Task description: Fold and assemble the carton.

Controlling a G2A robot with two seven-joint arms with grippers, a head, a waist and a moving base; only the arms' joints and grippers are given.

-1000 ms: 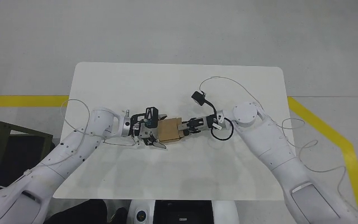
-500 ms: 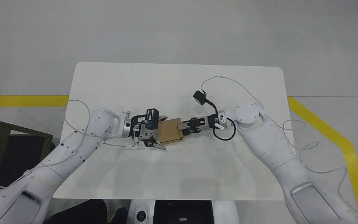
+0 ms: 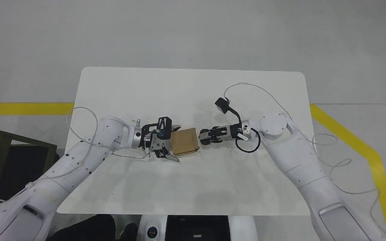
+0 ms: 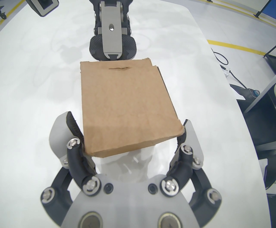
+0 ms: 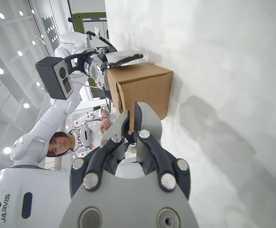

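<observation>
Centre of the white rounded table [image 3: 253,90], top view: brown cardboard carton [image 3: 185,142] resting on the surface | left gripper [image 4: 127,121]: jaws spread wide, around the carton's left end, not grasping it | right gripper [image 5: 132,109]: fingers almost together, holding nothing, just clear of the carton's right end

- Reads as a robotics lab or test hall rather than a home.
- Floored in smooth grey floor [image 3: 181,30] coating, marked off with yellow tape lines [image 3: 36,108] as in a workshop bay.
- Lit from above by rows of round ceiling lamps [image 5: 20,53].
- Furnished with one plain white table [image 3: 181,84], a loose cable [image 3: 243,84] trailing over it.
- Backed by a green metal frame [image 5: 89,15] and white grid panelling.
</observation>
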